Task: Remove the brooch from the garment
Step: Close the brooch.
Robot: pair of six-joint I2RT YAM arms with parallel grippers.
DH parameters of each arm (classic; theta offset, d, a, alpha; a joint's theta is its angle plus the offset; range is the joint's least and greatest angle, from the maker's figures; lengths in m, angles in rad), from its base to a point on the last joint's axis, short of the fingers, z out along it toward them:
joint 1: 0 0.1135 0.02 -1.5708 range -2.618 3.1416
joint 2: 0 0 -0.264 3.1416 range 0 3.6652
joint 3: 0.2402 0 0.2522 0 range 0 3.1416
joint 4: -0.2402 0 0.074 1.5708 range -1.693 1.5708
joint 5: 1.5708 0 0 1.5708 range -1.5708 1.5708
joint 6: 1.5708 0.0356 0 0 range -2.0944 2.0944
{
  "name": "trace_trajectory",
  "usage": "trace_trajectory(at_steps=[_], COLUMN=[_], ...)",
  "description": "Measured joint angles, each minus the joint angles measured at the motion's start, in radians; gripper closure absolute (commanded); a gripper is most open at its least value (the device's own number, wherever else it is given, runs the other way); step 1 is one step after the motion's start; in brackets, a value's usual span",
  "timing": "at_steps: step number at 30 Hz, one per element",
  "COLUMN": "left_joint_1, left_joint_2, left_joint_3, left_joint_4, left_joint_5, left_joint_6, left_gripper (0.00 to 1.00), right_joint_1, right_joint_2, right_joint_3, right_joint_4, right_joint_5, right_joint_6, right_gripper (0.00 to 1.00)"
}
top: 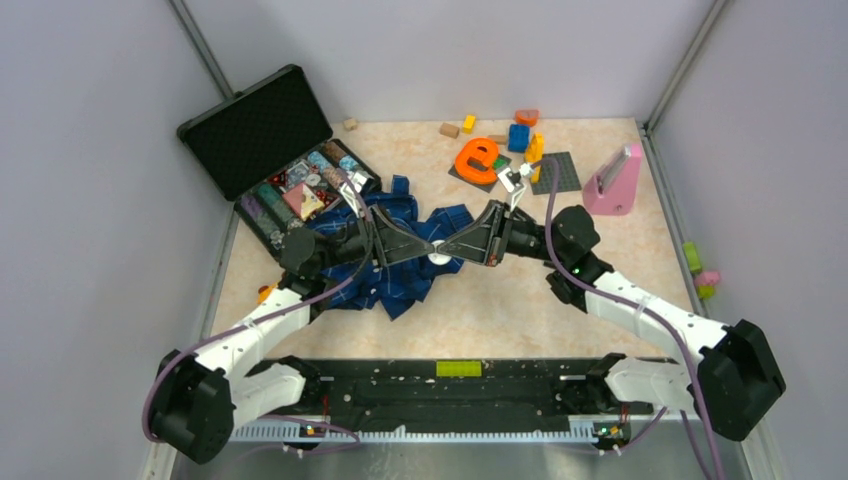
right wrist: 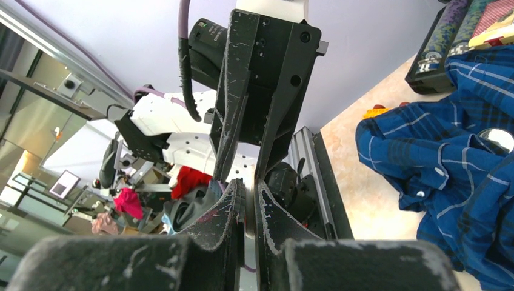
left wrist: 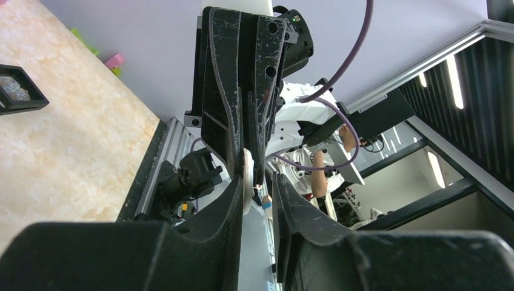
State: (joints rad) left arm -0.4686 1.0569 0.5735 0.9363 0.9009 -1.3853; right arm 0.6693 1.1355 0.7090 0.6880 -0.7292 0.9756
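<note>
The brooch (top: 438, 259), a small pale round disc, hangs well above the garment (top: 400, 285), a dark blue plaid shirt crumpled on the table's middle left. Both grippers meet tip to tip at it. My right gripper (top: 447, 252) is shut on the disc, which shows edge-on between its fingers (right wrist: 250, 206). In the left wrist view the brooch (left wrist: 246, 182) rests against one finger of my left gripper (left wrist: 259, 194), whose jaws stand slightly apart. The left gripper (top: 431, 249) comes in from the left. The shirt (right wrist: 448, 176) lies to the right in the right wrist view.
An open black case (top: 262, 128) with small patterned items stands at the back left, touching the shirt. Toy blocks, an orange piece (top: 477, 158), a grey plate (top: 557, 172) and a pink stand (top: 615, 180) are at the back right. A shiny round spot (right wrist: 497, 138) sits on the shirt.
</note>
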Motion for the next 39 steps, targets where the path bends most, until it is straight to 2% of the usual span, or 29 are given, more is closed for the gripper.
trace_trajectory(at_steps=[3,7,12,15,28,31,39], left_joint_1=[0.006,0.013,0.021,0.022,0.026,0.026,0.029], left_joint_2=[-0.003,-0.003,-0.003,-0.003,-0.023,-0.023,-0.026], left_joint_3=[-0.001,-0.002,-0.002,-0.002,0.008,0.013,0.014], left_joint_4=[0.000,0.001,0.003,0.001,-0.127,-0.149,-0.197], left_joint_5=[0.004,0.009,0.018,0.022,0.031,0.036,0.037], left_joint_6=[0.000,0.000,0.000,0.002,0.097,0.112,0.127], left_gripper=[0.73,0.84,0.88,0.95,0.93,1.00,1.00], right_joint_1=[-0.004,-0.014,-0.022,-0.026,-0.031,-0.031,-0.020], right_joint_2=[0.003,0.005,0.005,0.009,0.026,0.028,0.031], right_joint_3=[0.000,0.000,-0.001,-0.001,-0.001,-0.001,0.007], right_joint_4=[0.001,0.005,0.022,0.030,0.006,-0.002,-0.051], right_joint_5=[-0.008,-0.021,-0.037,-0.047,-0.059,-0.059,-0.048], right_joint_6=[0.010,0.025,0.044,0.051,0.046,0.042,-0.017], right_gripper=[1.00,1.00,1.00,1.00,1.00,1.00,1.00])
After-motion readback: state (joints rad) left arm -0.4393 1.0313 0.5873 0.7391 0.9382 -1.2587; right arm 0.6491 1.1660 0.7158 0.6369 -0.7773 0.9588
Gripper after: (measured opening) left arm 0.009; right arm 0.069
